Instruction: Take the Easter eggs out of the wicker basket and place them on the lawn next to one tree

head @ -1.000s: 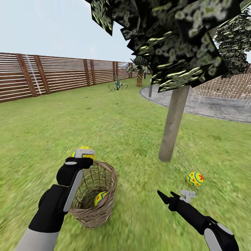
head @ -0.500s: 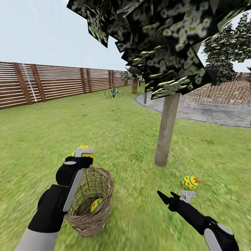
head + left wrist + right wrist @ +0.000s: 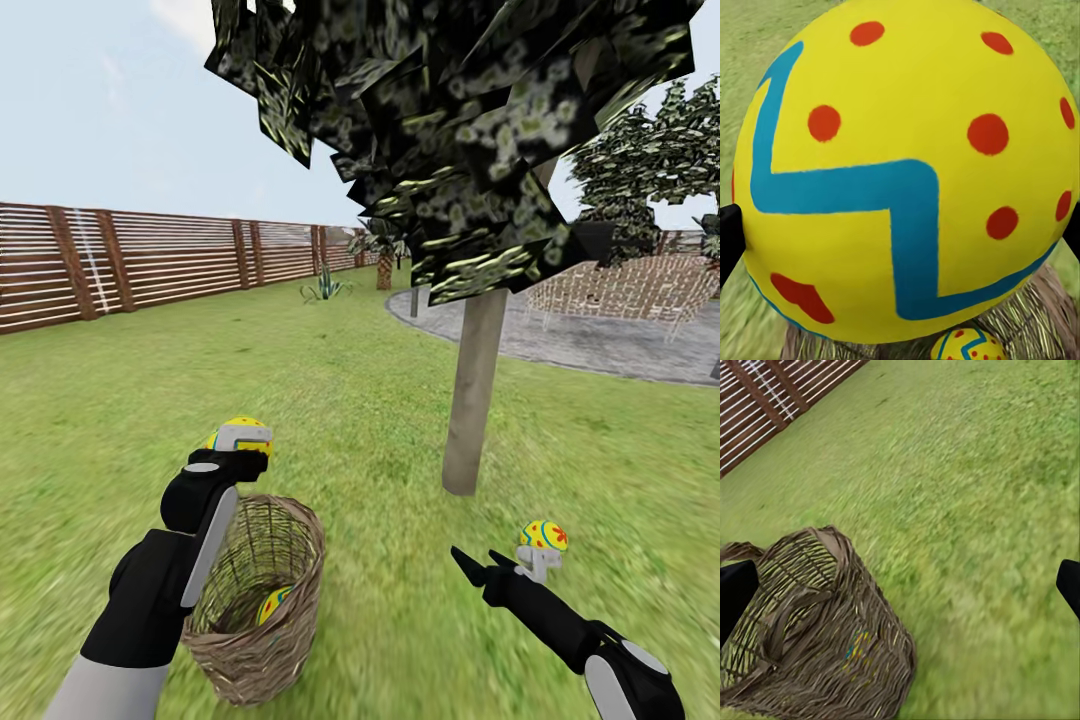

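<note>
The left hand (image 3: 240, 440) clamps a yellow, blue-zigzagged Easter egg (image 3: 907, 165) above the brown wicker basket (image 3: 255, 640), clear for carrying treeward; the right hand (image 3: 500, 565) gapes empty.

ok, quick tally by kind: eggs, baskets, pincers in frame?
Easter eggs: 3 (one held in the left pincer, egg; one in the basket; one on the lawn near the tree)
Wicker basket: 1
Pincers: 2 (left, and right pincer, open)
Total: 6
</note>
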### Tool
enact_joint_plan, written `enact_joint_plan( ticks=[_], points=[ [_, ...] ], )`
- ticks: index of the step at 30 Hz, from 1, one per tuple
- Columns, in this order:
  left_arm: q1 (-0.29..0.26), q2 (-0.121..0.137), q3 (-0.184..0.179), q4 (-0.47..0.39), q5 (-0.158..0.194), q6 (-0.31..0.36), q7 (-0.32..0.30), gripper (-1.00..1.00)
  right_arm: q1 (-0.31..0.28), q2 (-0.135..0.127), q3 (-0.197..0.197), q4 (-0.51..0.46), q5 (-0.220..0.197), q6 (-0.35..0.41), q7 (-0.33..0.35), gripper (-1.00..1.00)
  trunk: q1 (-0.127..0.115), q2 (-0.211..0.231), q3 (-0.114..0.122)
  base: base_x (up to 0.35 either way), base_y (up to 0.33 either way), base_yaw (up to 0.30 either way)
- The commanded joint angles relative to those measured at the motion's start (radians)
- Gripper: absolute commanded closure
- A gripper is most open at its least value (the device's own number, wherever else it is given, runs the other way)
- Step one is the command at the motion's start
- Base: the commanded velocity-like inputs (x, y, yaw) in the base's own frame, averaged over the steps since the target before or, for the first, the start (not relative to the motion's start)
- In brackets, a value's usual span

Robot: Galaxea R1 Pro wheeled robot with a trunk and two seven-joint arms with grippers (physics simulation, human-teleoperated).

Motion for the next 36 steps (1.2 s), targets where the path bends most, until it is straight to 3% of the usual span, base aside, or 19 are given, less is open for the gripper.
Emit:
enact_joint_plan(
  ticks=[1, 18, 36],
  points=[
    [-0.001, 0.0, -0.001, -0.001, 0.007, 0.004, 0.007, 1.0, -0.001, 0.0, -0.002, -0.001, -0.007, 0.008, 0.002, -1.0, -0.001, 0.0, 0.003, 0.0, 0.0, 0.0],
    [-0.001, 0.0, -0.002, 0.001, 0.009, 0.007, 0.003, 1.0, -0.001, 0.0, -0.001, 0.003, -0.006, 0.009, 0.002, -1.0, -0.008, 0.004, 0.069, 0.0, 0.0, 0.0],
    [-0.001, 0.0, -0.002, 0.004, 0.015, 0.012, 0.002, 1.0, -0.001, 0.0, 0.0, 0.005, -0.005, 0.009, 0.002, -1.0, -0.077, 0.13, 0.125, 0.0, 0.0, 0.0]
  ],
)
